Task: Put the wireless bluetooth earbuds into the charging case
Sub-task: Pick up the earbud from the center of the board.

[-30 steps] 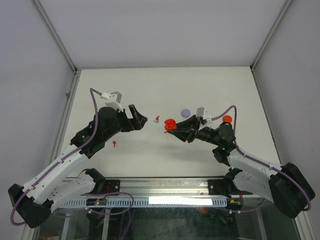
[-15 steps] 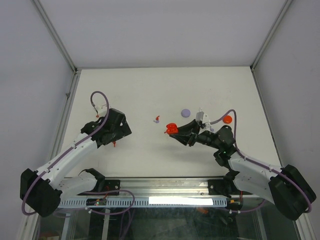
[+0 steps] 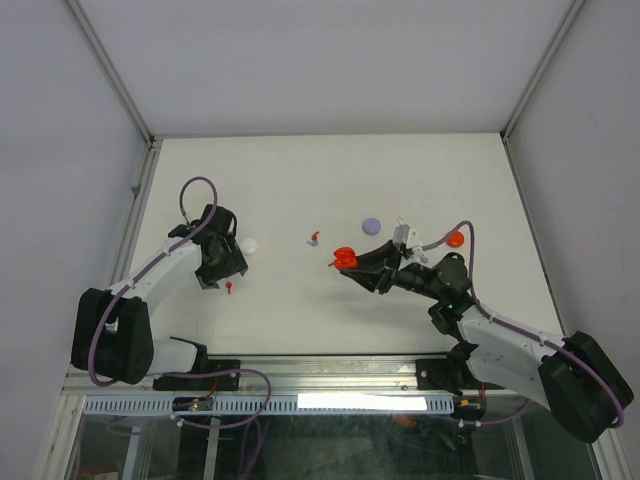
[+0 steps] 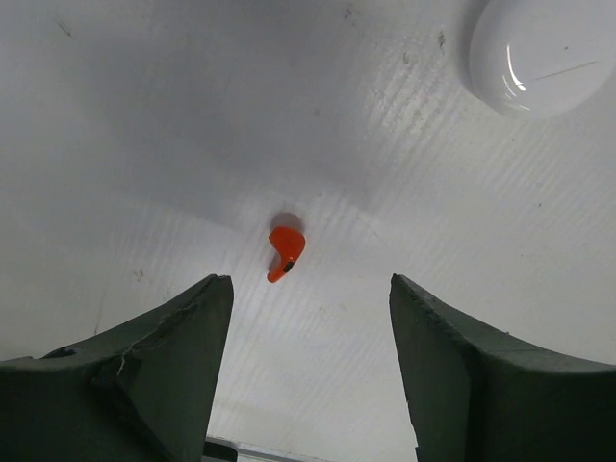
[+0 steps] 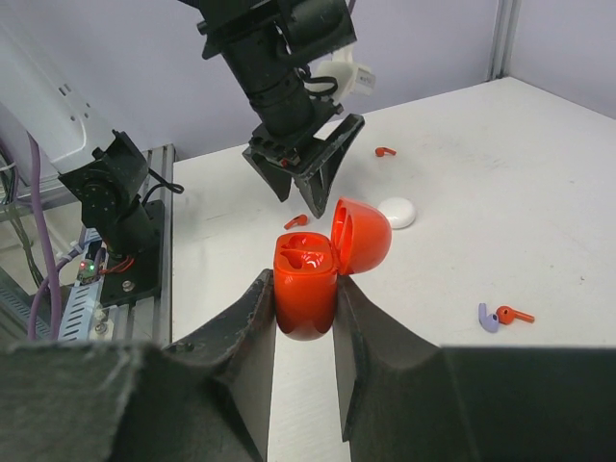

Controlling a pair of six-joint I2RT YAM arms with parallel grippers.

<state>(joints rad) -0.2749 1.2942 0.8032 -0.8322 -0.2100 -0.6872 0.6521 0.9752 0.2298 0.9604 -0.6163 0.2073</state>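
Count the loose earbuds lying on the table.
4. A red earbud below the left gripper; a second red earbud farther left; a third red earbud beside a purple earbud mid-table. More may be hidden.

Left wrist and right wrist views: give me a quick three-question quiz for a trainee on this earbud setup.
1. True or false: the right gripper holds the red charging case with its lid open.
2. What lies between the left gripper's open jaws? A) a purple puck B) a red earbud C) a white earbud
3. What colour is the round puck at the top right of the left wrist view?
Key: 1 true; 2 B; 3 white.
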